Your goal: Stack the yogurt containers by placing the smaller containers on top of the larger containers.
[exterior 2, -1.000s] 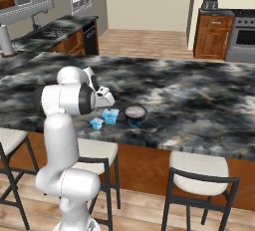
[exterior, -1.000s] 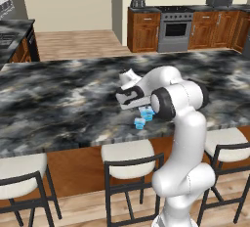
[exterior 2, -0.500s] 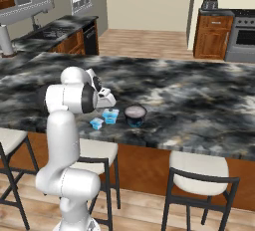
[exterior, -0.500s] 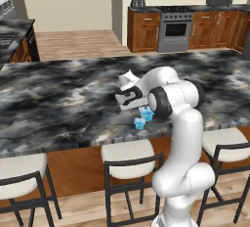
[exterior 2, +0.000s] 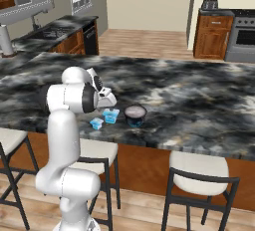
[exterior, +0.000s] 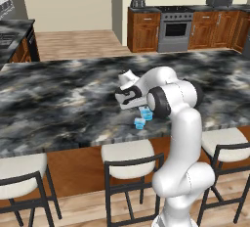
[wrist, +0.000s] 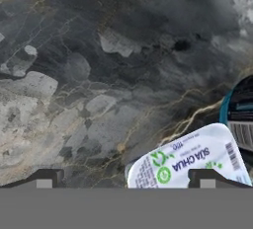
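Three yogurt containers stand near the counter's front edge. The tiny light-blue cup [exterior 2: 96, 123] is leftmost, then the slightly bigger cup [exterior 2: 111, 116], then the wide dark-rimmed tub [exterior 2: 135, 115]. In the left base view both cups show, the bigger one [exterior: 145, 113] and the tiny one [exterior: 139, 123], while the arm hides the tub. My gripper [exterior 2: 107, 104] hovers open just above and behind the bigger cup. In the hand view the gripper [wrist: 125, 181] is open, the cup's white printed lid [wrist: 190, 161] lies toward the right fingertip [wrist: 207, 179], and the tub [wrist: 239, 114] is at the right edge.
The dark marble island counter [exterior 2: 199, 100] stretches wide around the containers. Stools [exterior 2: 199, 173] line its near side below the edge. A stove [exterior: 175, 30] and wooden cabinets stand far behind.
The arm has shifted only slightly, and the hand stays above the cups with its jaws still wide. The containers have not moved.
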Motion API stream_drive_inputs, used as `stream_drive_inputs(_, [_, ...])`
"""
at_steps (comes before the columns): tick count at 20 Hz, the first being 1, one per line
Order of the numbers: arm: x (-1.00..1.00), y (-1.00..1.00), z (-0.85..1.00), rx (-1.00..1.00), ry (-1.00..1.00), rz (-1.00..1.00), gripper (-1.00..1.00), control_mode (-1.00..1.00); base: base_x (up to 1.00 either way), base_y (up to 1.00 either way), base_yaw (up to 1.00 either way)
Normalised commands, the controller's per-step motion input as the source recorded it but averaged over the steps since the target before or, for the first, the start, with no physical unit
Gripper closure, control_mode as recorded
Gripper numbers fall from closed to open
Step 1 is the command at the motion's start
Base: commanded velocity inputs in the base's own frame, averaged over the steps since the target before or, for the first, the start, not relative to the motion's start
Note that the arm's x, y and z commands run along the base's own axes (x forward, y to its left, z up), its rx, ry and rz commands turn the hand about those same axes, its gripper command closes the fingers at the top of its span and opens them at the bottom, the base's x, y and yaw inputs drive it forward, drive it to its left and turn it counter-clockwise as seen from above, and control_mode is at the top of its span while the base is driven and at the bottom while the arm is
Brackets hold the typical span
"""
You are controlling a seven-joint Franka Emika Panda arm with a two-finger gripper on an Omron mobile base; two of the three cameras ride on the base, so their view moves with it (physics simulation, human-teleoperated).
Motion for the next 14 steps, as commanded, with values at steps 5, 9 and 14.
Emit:
stream_drive_inputs(5, [-0.04, -0.01, 0.0, 0.0, 0.0, -0.04, -1.0, -1.0, 0.0, 0.0, 0.0])
stream_drive_inputs(9, [-0.18, 0.0, 0.0, 0.0, 0.0, -0.06, -1.0, -1.0, 0.0, 0.0, 0.0])
stream_drive_inputs(14, [-0.19, -0.01, 0.0, 0.0, 0.0, -0.08, -1.0, -1.0, 0.0, 0.0, 0.0])
